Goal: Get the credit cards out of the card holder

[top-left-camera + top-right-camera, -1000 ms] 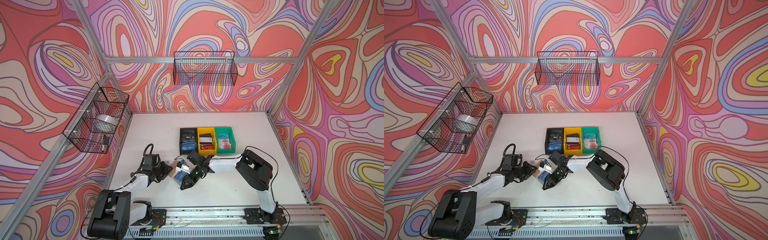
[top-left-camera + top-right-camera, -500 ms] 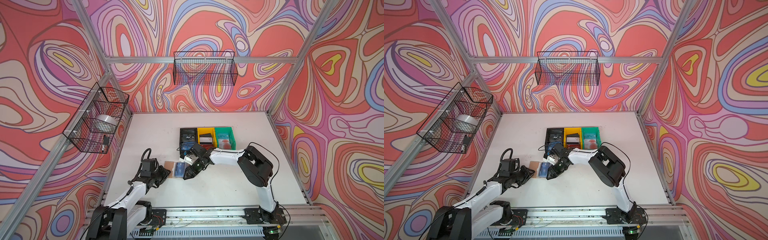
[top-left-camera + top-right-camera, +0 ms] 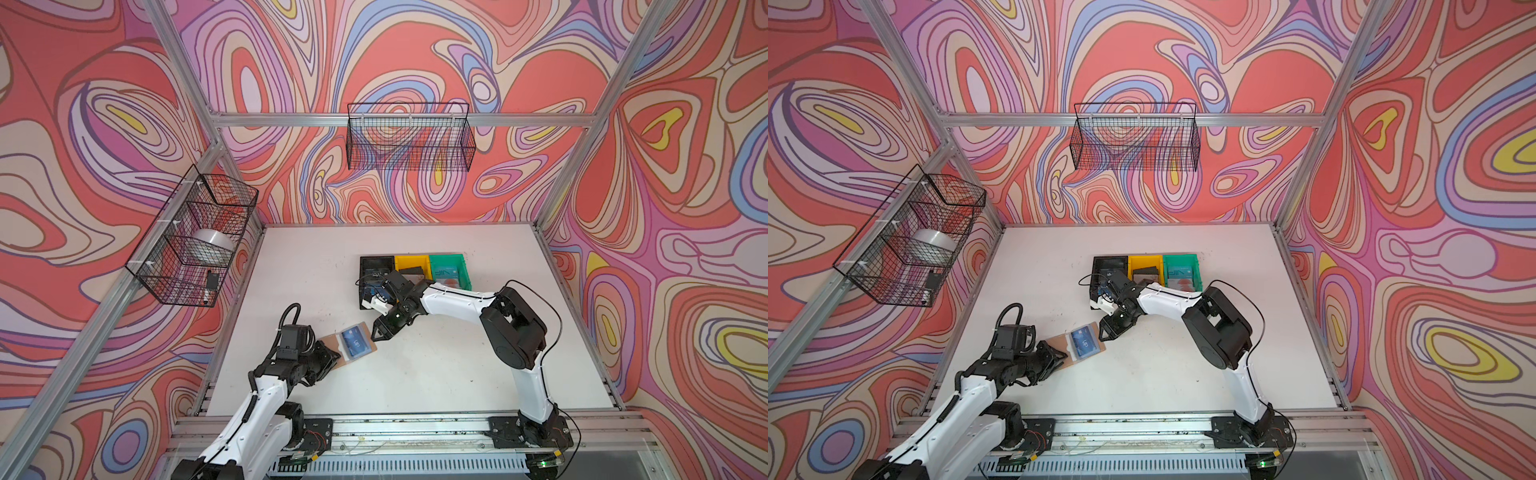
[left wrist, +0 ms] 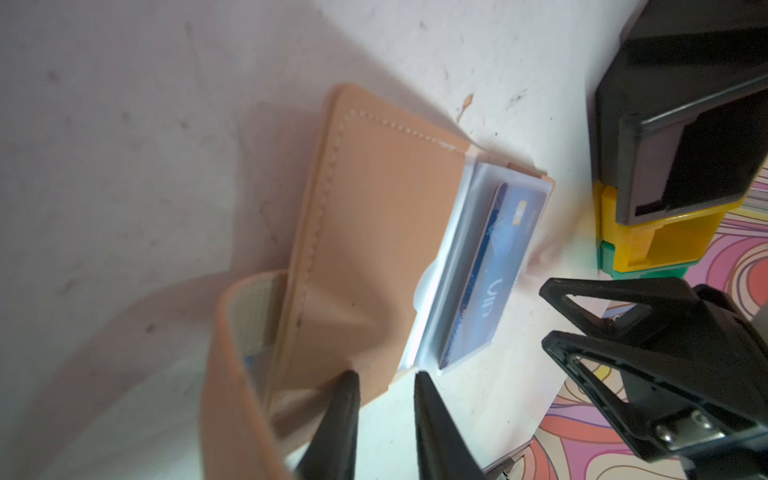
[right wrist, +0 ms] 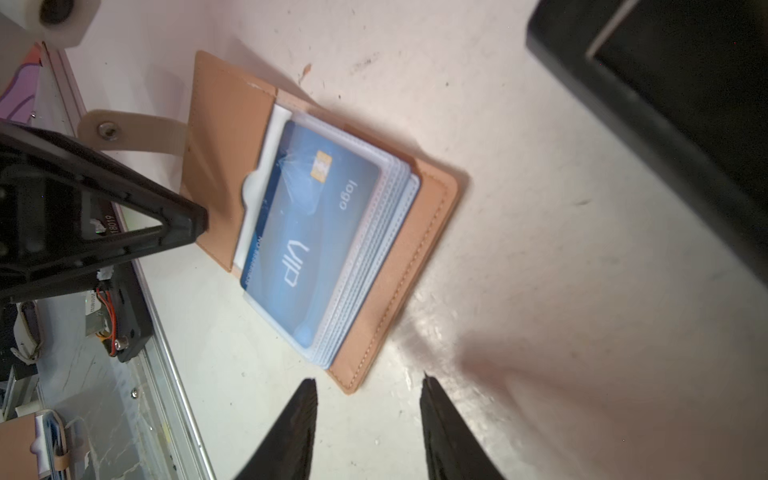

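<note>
On the white table (image 3: pixel 436 374) we see two arms reaching in from the near rail and meeting left of centre. Beyond them, a black bin (image 3: pixel 376 264), a yellow bin (image 3: pixel 409 262) and a green bin (image 3: pixel 451 266) stand touching in a row, left to right, towards the far side.

The card holder (image 3: pixel 332 344) lies open and flat between the grippers, nearer to us than the black bin. Its opened spread runs left to right, the right end swung slightly to the far side. The tan cover is folded out to the left and the stack of clear sleeves is on the right. The blue card (image 5: pixel 316 220), lettered "VIP", sits face up in the top sleeve. Its long axis follows the spine, from far to near and a little rightward. The snap strap (image 5: pixel 133 133) sticks out from the cover's left edge.

The left gripper (image 3: pixel 338 356) has its jaws narrowly parted. One fingertip (image 5: pixel 199 220) sits at the cover's edge, though we cannot tell whether it presses there. The right gripper (image 5: pixel 369 380) is spread and empty, just beside the holder's near right corner without touching it.
</note>
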Motion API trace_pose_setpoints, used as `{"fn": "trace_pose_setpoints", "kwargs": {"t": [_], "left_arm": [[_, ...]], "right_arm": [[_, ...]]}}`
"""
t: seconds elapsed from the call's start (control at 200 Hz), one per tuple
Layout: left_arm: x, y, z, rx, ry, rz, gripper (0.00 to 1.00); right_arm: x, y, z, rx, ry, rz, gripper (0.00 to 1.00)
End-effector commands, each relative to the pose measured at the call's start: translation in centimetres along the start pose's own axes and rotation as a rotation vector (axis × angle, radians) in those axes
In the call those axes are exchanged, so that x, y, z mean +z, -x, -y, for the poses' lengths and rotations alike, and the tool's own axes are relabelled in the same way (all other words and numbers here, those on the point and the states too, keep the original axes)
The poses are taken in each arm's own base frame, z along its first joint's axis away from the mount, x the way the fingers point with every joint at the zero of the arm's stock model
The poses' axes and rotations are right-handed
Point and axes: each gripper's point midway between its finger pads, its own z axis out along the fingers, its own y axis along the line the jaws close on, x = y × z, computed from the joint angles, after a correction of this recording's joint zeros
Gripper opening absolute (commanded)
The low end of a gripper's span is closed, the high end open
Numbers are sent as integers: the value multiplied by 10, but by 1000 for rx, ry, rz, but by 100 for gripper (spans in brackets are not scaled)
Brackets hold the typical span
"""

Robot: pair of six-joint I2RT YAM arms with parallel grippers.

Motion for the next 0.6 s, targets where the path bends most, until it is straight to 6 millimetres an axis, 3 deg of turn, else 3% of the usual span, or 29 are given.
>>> {"fn": "trace_pose_setpoints", "kwargs": {"t": [0.0, 0.235, 0.596], "left_arm": [[1, 0, 4, -31, -2, -21, 28], [15, 5, 12, -5, -9, -61, 27], [10, 12, 22, 1, -46, -42, 27]], "right_arm": [[1, 2, -4, 5, 26, -8, 42], [3, 14, -20, 45, 132, 34, 35], [15, 28, -26, 77, 218, 59, 30]]}}
